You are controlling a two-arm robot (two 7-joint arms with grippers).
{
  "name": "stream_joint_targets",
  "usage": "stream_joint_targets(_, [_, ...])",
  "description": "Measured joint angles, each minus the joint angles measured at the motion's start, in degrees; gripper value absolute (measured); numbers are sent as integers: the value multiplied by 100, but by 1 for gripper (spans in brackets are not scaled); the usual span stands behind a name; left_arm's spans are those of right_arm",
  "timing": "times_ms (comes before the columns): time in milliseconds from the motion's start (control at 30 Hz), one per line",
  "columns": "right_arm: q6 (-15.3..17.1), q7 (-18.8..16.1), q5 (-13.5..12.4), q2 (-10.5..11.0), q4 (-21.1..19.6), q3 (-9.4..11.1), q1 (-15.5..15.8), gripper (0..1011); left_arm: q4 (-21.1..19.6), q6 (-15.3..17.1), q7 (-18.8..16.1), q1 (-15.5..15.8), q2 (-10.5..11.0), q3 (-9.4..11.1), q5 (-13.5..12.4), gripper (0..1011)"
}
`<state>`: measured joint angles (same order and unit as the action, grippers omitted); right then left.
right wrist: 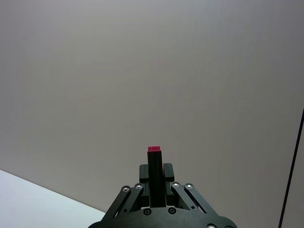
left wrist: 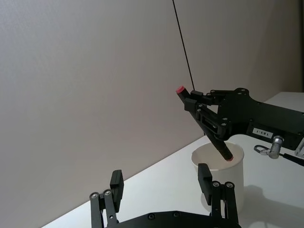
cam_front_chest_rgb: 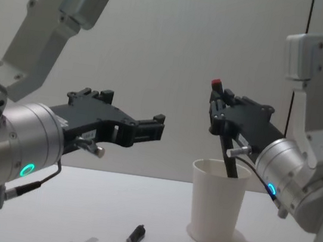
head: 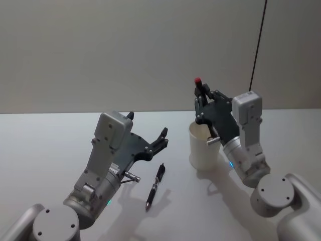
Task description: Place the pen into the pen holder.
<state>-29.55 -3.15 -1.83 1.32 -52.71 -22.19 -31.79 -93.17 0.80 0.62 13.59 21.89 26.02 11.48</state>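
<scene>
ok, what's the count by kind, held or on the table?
Pen: 2, one in the right pincer, one lying on the table
Cup: 1
Total: 3

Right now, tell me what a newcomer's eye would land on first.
The red-capped pen stands out first, held tilted in the shut right gripper with its tip dipped into the white cup, right of centre on the table. Next comes the left gripper, open and hovering above a second pen that lies flat on the table left of the cup.
</scene>
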Motion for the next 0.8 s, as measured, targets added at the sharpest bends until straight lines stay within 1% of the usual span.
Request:
stream_joint_targets(200, [-24,-23,3,-34,138,7,-47,165,0,0,0,0,0,0,0,1000])
stream_joint_targets(467, [-8,-43,13,-53,202,12,-61,165,0,0,0,0,0,0,0,1000])
stream_joint_targets(567, [14,-48,22,-58,205,13,-59,225,0,0,0,0,0,0,0,1000])
stream_joint_targets(600, [30,-49,26,-58,204,13,-53,280,0,0,0,0,0,0,0,1000])
stream_joint_targets(667, [46,-50,29,-58,198,12,-42,316,0,0,0,0,0,0,0,1000])
stream_joint_targets(733, [70,-50,37,-56,172,12,-25,390,0,0,0,0,0,0,0,1000])
stream_joint_targets(800, [100,-51,46,-52,143,11,-6,434,0,0,0,0,0,0,0,1000])
